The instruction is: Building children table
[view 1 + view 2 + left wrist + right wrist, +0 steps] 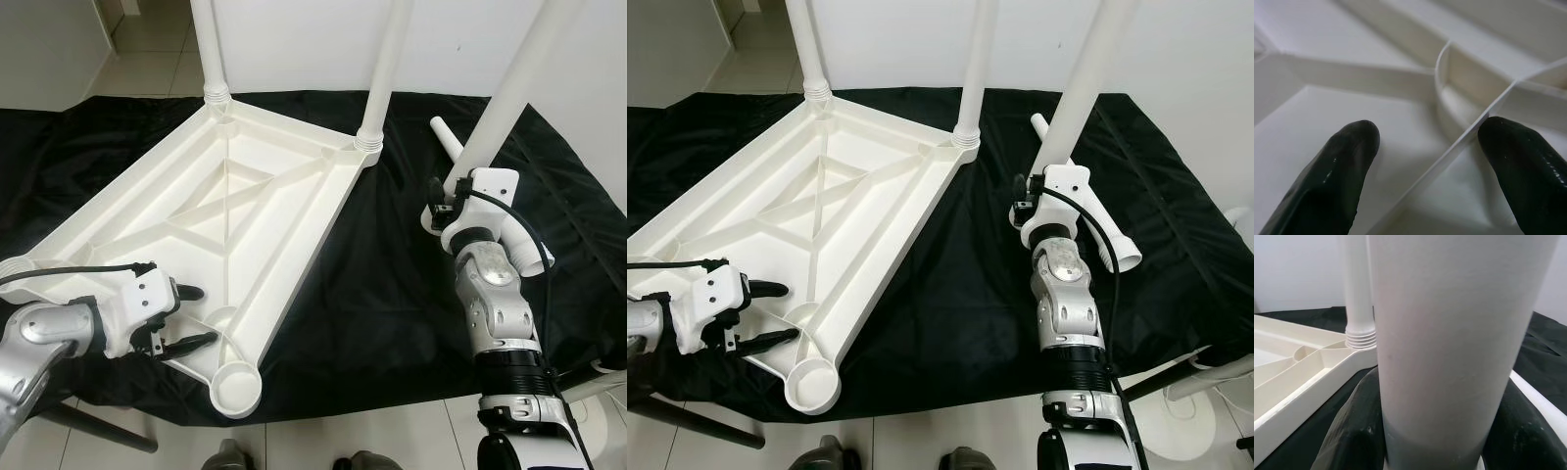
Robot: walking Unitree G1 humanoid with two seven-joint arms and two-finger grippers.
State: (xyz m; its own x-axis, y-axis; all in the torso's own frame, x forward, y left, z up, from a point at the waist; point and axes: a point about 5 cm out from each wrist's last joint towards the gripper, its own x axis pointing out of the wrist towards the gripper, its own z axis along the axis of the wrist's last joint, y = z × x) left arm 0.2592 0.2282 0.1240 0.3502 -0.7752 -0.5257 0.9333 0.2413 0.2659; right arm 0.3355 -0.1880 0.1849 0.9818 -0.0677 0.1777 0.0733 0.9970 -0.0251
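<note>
On black cloth [382, 294], left gripper [186, 318] jaws apart astride upturned tabletop [225, 211] rib; right gripper [1034, 211] jaws seemingly clamping loose leg [1083, 83].

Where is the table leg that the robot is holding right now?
The held leg stands nearly upright in the right gripper, on the robot's right over the black cloth, just right of the upturned tabletop.

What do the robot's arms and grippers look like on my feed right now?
Both arms are silver metal with rounded, segmented joints. The left gripper and right gripper each have a white plastic housing and two long, glossy black fingers with rounded tips. A thin black cable loops along each forearm to the wrist. No markings are legible.
</note>
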